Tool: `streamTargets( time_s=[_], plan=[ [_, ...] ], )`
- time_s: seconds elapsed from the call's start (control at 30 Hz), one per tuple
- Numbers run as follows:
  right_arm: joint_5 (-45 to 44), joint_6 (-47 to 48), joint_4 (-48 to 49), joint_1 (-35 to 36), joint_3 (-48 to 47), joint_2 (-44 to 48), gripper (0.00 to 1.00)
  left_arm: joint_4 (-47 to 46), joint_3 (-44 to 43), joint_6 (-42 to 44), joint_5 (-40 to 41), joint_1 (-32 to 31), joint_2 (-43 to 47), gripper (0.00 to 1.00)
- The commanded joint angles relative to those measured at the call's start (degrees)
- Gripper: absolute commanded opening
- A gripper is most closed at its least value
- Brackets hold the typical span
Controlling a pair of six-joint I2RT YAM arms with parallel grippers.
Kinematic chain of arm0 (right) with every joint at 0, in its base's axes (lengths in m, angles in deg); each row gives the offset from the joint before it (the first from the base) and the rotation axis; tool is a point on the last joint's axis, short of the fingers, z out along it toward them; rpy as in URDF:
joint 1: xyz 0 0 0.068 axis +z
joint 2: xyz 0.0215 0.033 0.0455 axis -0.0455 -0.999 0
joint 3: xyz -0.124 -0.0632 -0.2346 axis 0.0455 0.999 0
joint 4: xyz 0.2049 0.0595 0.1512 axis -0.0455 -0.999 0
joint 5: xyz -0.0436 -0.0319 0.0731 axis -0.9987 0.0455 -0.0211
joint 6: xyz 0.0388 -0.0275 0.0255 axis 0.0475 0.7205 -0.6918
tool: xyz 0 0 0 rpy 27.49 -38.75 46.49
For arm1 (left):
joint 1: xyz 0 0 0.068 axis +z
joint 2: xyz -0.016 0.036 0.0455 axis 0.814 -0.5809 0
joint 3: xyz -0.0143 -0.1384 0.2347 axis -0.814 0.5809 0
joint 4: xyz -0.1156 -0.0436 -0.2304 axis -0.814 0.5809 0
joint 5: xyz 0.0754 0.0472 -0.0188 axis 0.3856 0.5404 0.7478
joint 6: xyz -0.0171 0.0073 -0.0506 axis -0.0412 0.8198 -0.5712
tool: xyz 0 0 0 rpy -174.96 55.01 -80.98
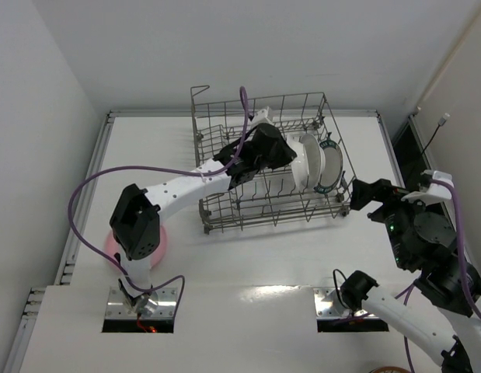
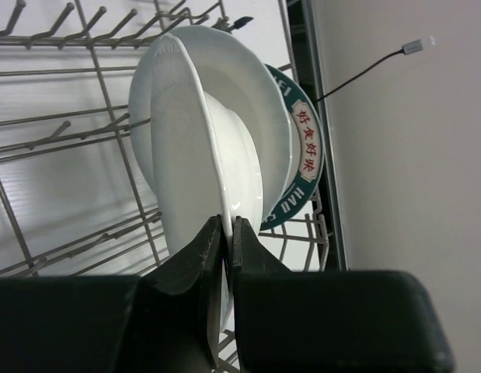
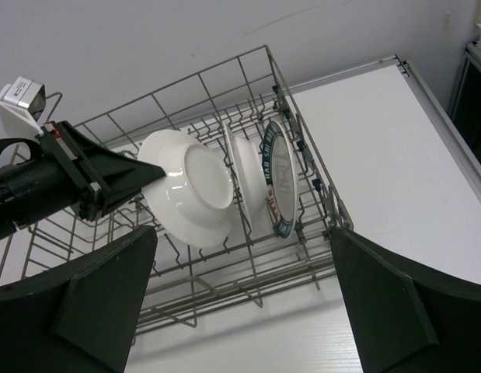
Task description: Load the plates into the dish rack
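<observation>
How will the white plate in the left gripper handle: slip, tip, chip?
Probably stiff but chippable: the white plate looks like glazed ceramic. Likely slippery, since the left gripper pinches only its thin glossy rim. Could tip if nudged: it sits on edge, tilted, in the dish rack.

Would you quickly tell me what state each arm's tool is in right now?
Left tool: closed on the rim of the white plate.
Right tool: open, holding nothing.
</observation>
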Motion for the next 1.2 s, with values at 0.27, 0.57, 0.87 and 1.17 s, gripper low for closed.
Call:
streamTargets(
  time_s=[0.27, 0.57, 0.87, 1.17],
  plan=[
    [-1.87, 0.42, 0.36, -0.15, 1.11, 0.14, 0.94, 0.47, -8.43, -2.53, -3.85, 0.08, -4.54, 0.07],
    [-1.87, 0.42, -0.17, -0.15, 1.11, 0.14, 0.94, 1.79, -16.25, -0.34, -8.35, 0.7, -6.93, 1.0],
    [-1.35, 0.95, -0.17, -0.15, 1.11, 0.14, 0.94, 10.22, -22.15, 18.32, 0.13, -1.66, 4.83, 1.0],
    [1.81, 0.95, 4.04, -0.15, 4.01, -0.38, 0.94, 24.9, 7.52, 12.79, 45.26, -0.82, 42.26, 1.0]
  ],
)
